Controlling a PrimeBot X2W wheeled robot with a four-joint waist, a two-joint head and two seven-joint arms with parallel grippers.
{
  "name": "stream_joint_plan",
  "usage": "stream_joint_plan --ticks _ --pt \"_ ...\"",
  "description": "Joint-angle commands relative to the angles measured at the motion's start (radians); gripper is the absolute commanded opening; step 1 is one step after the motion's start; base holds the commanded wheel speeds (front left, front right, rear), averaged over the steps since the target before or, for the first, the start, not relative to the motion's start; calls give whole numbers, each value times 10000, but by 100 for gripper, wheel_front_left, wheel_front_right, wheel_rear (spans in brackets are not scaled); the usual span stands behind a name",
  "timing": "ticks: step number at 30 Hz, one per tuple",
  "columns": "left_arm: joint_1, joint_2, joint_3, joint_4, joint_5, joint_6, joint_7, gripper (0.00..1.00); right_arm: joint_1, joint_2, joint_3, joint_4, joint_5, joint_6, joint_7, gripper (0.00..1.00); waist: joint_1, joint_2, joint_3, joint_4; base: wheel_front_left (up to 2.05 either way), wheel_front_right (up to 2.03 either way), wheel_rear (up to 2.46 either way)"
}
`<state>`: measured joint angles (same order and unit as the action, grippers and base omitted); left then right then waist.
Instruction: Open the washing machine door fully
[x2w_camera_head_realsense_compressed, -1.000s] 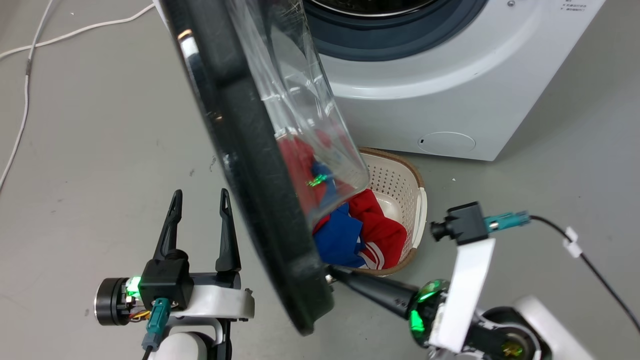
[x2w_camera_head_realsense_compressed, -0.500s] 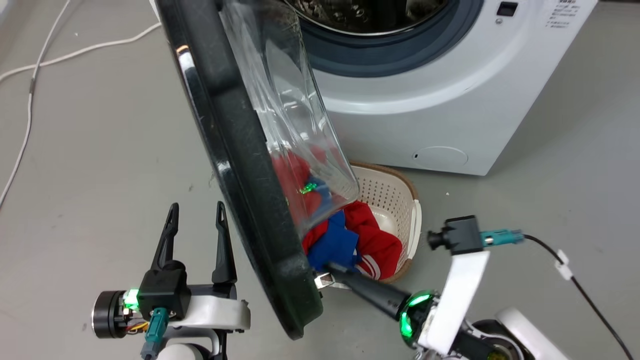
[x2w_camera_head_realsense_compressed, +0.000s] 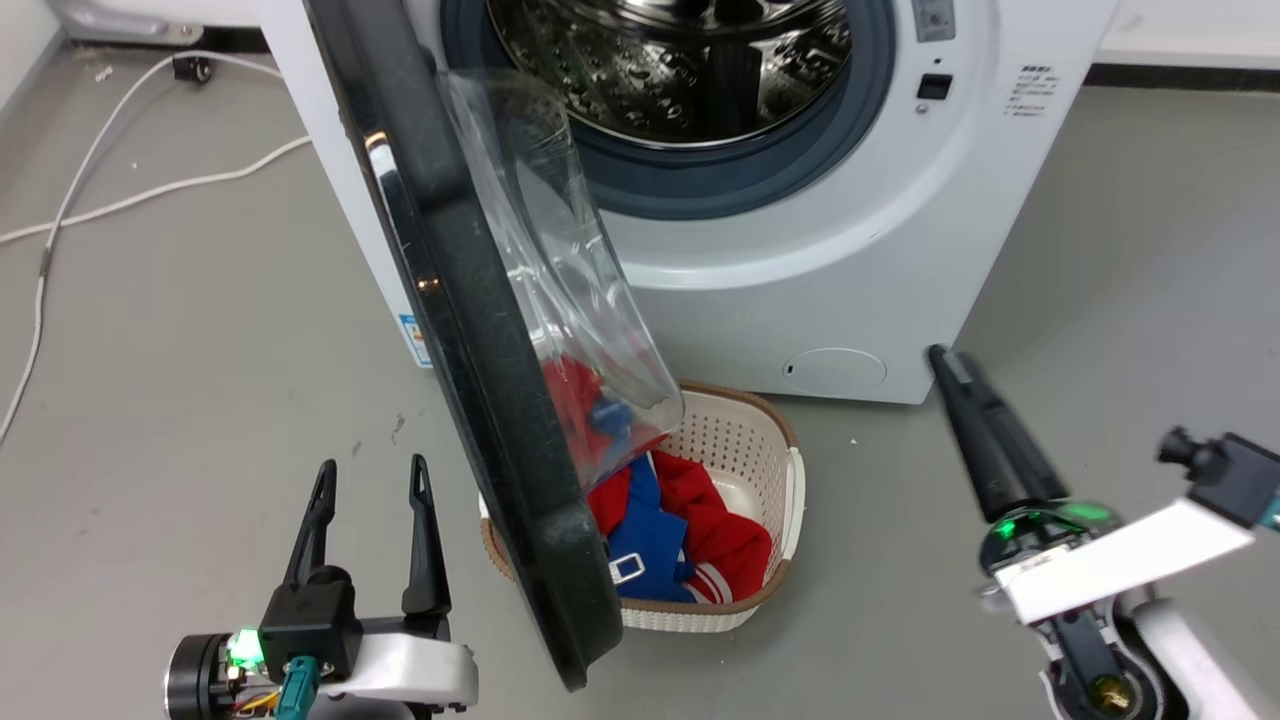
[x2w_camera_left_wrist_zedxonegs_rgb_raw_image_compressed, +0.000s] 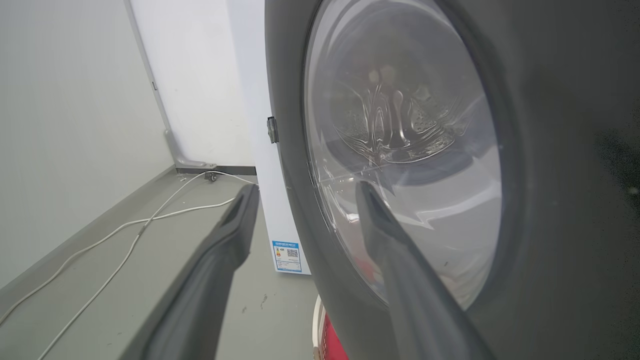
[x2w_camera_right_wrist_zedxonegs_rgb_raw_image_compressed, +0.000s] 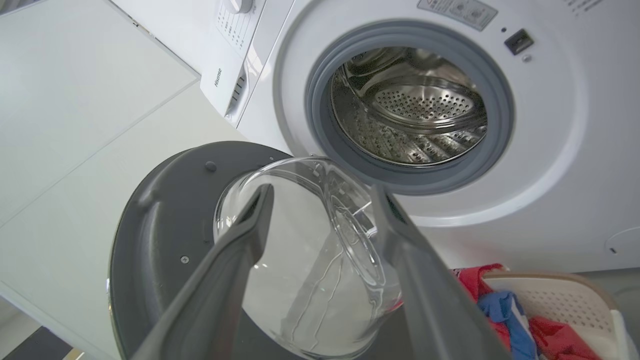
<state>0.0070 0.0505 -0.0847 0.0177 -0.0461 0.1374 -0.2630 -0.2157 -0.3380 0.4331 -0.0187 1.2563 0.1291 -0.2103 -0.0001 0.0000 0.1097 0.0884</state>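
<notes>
Both jaws are gaping wide and empty, and the door (x2w_camera_head_realsense_compressed: 475, 380), standing half open unheld, is risking hitting the left jaws just outside it.

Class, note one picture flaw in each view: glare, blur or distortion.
Head view: a glare streak runs down the door's glossy rim. Left wrist view: the left gripper's near fingers are soft, and the door glass warps what lies behind. Right wrist view: bright highlights glint on the steel drum.

Bright even light; glare streaks the washing machine door (x2w_camera_head_realsense_compressed: 475, 350), edges warped.
</notes>
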Motion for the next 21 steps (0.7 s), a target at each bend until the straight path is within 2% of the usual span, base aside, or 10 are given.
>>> stream_joint_plan --ticks 1,3,6,10,12,13,16,17,21 --pt "153 -3 65 -1 77 -29 -28 100 142 -60 -278 207 -677 29 -336 100 1 0 -196 -130 0 0 0" --pt "195 -2 93 -10 81 -37 -28 100 188 -7 -511 316 -1084 29 -446 100 1 0 -252 -163 0 0 0" --pt "336 -2 142 -50 100 -52 -28 100 365 306 -1768 684 -2938 28 -550 100 1 0 -381 -264 0 0 0" --pt "471 5 157 -85 124 -59 -28 100 760 1288 -3448 425 -5977 28 -545 100 1 0 -469 -361 0 0 0" --pt "512 0 168 -72 122 -56 -28 100 1266 2004 -4414 -105 -8434 28 -547 100 1 0 -544 -431 0 0 0" --pt "533 1 169 -61 118 -57 -28 100 1368 2061 -4570 -220 -9022 28 -547 100 1 0 -566 -444 0 0 0" --pt "569 0 161 -37 105 -50 -28 100 1748 2322 -4789 -402 -10224 28 -548 100 1 0 -639 -471 0 0 0" --pt "569 0 161 -37 105 -50 -28 100 1748 2322 -4789 -402 -10224 28 -548 100 1 0 -639 -471 0 0 0" --pt "613 1 160 -10 97 -72 -28 100 2237 2465 -4915 -630 -11480 26 -549 100 1 0 -726 -477 0 0 0"
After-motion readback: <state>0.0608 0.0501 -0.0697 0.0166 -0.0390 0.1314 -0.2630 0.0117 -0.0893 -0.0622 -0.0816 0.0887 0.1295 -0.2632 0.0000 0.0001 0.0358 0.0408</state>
